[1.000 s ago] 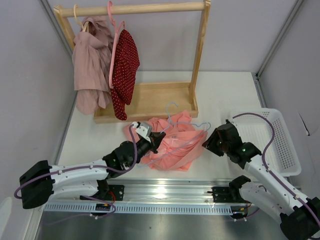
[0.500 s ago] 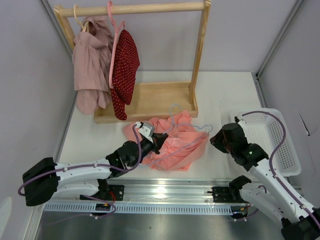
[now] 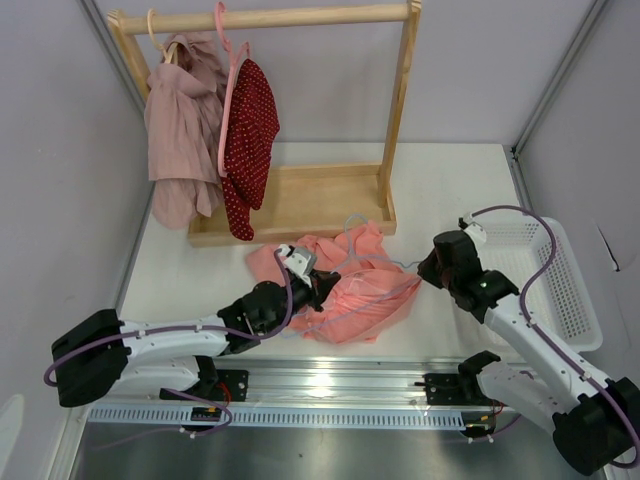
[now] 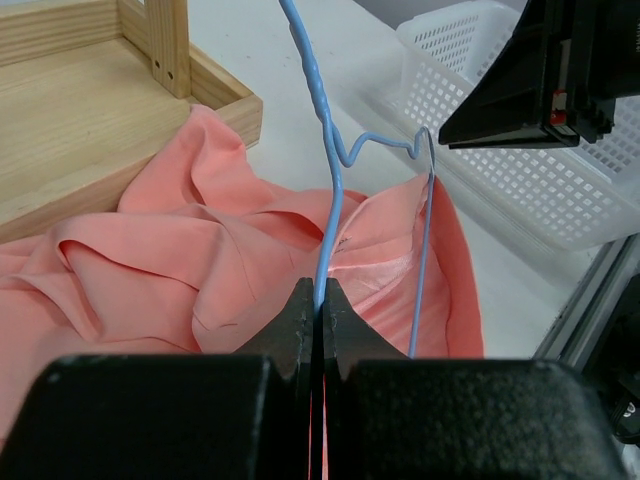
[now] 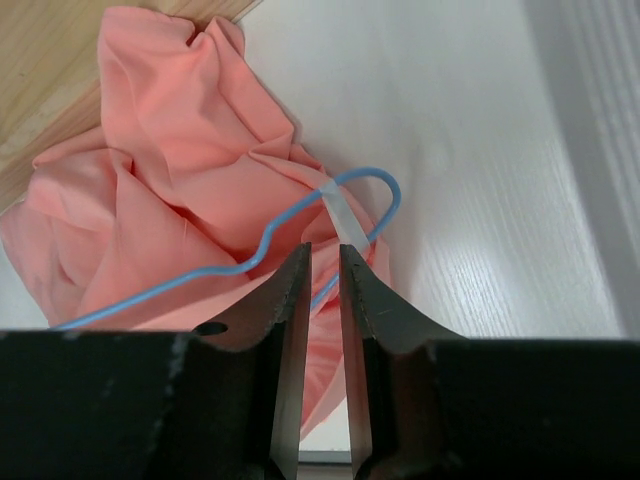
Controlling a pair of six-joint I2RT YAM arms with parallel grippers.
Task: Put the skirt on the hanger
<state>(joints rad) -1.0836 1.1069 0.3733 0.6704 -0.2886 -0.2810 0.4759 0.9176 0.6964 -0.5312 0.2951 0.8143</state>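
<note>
Top external view: the salmon-pink skirt [image 3: 362,297] lies crumpled on the white table [image 3: 450,190], just before the wooden rack's base [image 3: 300,200], with the light-blue wire hanger [image 4: 334,190] held above it. The left gripper [image 4: 318,292] is pinched tight on the hanger's wire. The right gripper [image 5: 323,256] sits at the hanger's taped end with its jaws a narrow slit apart — whether it grips the wire cannot be told.

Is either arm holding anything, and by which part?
The left gripper has its jaws shut on the hanger, on a sloping wire below its neck. The right gripper sits at the hanger's bent corner; a grip cannot be told.
</note>
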